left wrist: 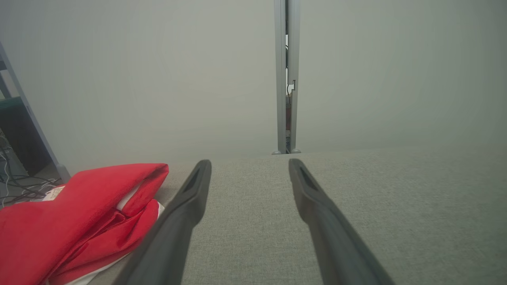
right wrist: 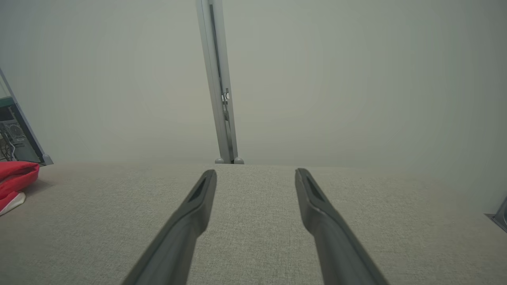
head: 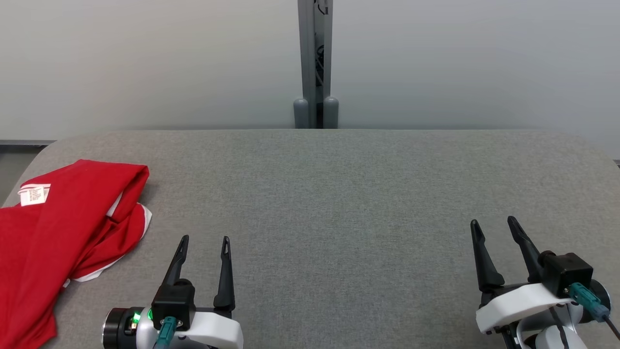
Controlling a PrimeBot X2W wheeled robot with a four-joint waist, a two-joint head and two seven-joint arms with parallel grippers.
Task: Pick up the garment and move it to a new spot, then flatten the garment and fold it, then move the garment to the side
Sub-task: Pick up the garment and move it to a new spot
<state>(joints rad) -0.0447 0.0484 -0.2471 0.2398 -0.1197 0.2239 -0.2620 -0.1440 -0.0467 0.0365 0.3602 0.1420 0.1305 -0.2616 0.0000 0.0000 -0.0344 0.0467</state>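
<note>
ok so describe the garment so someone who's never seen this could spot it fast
Start at the wide grey table. At its left end, left of the left gripper, lies a crumpled garment. It is bright red with white trim and a small white label, unlike anything nearby.

Head view: from high up, facing forward and down across the broad grey fabric-covered table [head: 339,194] to the pale wall [head: 145,58].
Left wrist view: low and close to the tabletop, looking along the left gripper [left wrist: 248,162] toward that wall.
Right wrist view: equally low, looking along the right gripper [right wrist: 256,171].
Shared by all views: the upright grey metal post [head: 315,58] near the top middle, and the crumpled red cloth garment [head: 58,228] at the left of every frame.
</note>
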